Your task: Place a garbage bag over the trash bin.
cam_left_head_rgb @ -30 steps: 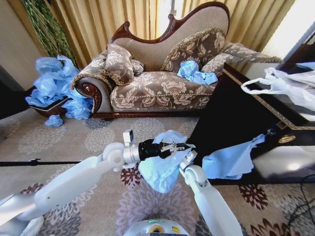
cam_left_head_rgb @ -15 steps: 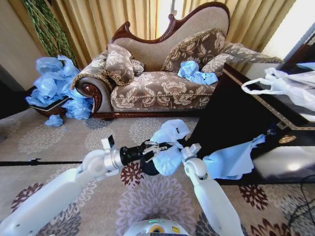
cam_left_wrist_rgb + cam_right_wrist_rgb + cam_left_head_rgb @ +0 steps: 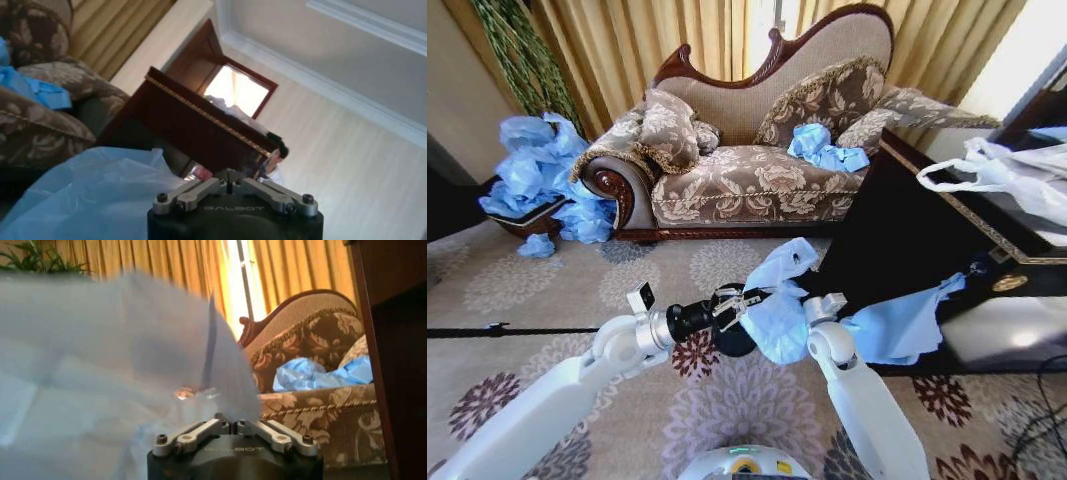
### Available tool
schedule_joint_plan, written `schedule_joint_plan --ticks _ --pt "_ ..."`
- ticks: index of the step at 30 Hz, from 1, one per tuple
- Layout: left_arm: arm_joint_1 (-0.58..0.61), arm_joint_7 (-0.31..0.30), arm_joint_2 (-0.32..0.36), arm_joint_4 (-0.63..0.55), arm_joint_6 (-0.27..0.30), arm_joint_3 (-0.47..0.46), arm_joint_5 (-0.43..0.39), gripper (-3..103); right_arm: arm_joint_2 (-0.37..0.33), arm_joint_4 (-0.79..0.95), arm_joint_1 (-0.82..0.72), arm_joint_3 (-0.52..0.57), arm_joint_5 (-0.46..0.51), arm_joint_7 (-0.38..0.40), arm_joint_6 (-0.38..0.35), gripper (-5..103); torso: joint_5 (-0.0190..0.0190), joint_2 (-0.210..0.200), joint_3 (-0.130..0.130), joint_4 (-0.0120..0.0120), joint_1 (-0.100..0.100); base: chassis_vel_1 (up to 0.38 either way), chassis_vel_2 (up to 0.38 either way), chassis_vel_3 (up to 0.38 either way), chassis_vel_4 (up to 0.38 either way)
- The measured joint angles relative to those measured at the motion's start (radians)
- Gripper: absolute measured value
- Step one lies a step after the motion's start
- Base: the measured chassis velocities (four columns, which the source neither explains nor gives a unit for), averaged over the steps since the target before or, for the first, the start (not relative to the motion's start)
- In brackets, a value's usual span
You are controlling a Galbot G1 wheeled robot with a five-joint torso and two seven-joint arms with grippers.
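Plastic film, thin, pale blue and half see-through, makes up the garbage bag (image 3: 779,300), which hangs crumpled above the patterned carpet (image 3: 577,290) between the two grippers, just in front of the robot. Behind its lower edge shows a rounded black shape, the trash bin (image 3: 730,340), mostly in plain view left of the film. The left gripper (image 3: 732,302) reaches in from the left with its metal fingers at the bag's edge; whether they pinch the film I cannot tell. In the left wrist view its jaws look drawn together, with the bag (image 3: 87,195) beside them. The right gripper (image 3: 812,308) comes up from below against the bag's other side; film fills most of the right wrist view (image 3: 100,365) but leaves the closed fingertips in sight, though its grip cannot be told.

A second blue sheet (image 3: 897,325) drapes from the glossy dark cabinet (image 3: 897,230). One crumpled blue wad (image 3: 822,148) lies on the floral sofa (image 3: 747,175), and a heap of them (image 3: 537,175) sits left of it. One white loop-handled bag (image 3: 1002,175) rests on the cabinet top.
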Motion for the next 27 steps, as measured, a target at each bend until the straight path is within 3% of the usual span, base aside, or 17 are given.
schedule_joint_plan --ticks 6,9,12,15,17,19,25,27 --pt "-0.015 -0.028 -0.022 0.012 -0.008 0.016 0.021 13 -0.003 -0.004 0.004 0.001 0.005 0.002 0.005 0 0.0001 0.000 0.000 -0.0001 0.000 0.000 0.000 0.000 0.000" --pt "-0.022 -0.026 -0.033 0.026 -0.013 0.024 0.065 29 -0.008 -0.010 0.019 0.004 0.021 0.007 0.008 0 0.0001 0.000 0.000 -0.0001 0.000 0.000 0.000 0.000 0.000" --pt "-0.016 -0.016 -0.033 0.030 -0.017 0.023 0.091 34 -0.013 -0.013 0.027 0.003 0.034 0.011 0.008 0 0.0000 0.000 0.000 -0.0002 0.000 0.000 0.000 0.000 0.000" --pt "0.022 -0.014 -0.035 0.024 -0.026 0.008 0.121 51 -0.015 -0.020 0.032 -0.003 0.042 0.012 0.013 0 0.0001 0.000 0.000 -0.0001 0.000 0.000 0.000 0.000 0.000" --pt "0.030 -0.015 -0.037 0.021 -0.027 0.004 0.124 56 -0.013 -0.020 0.031 -0.004 0.042 0.012 0.014 0 0.0000 0.000 0.000 -0.0001 0.000 0.000 0.000 0.000 0.000" --pt "0.058 -0.029 -0.048 0.015 -0.029 -0.014 0.129 67 -0.005 -0.015 0.023 -0.006 0.041 0.012 0.016 0 0.0001 0.000 0.000 0.0000 0.000 0.000 0.000 0.000 0.000" --pt "0.074 -0.063 -0.061 0.015 -0.029 -0.039 0.129 83 -0.017 0.010 0.009 0.001 0.042 0.012 0.017 0 0.0000 0.000 0.000 -0.0002 0.000 0.000 0.000 0.000 0.000" --pt "0.079 -0.114 -0.074 0.022 -0.029 -0.050 0.129 93 -0.028 0.035 -0.001 0.004 0.046 0.020 0.015 0 0.0000 0.000 0.000 -0.0002 0.000 0.000 0.000 0.000 0.000"
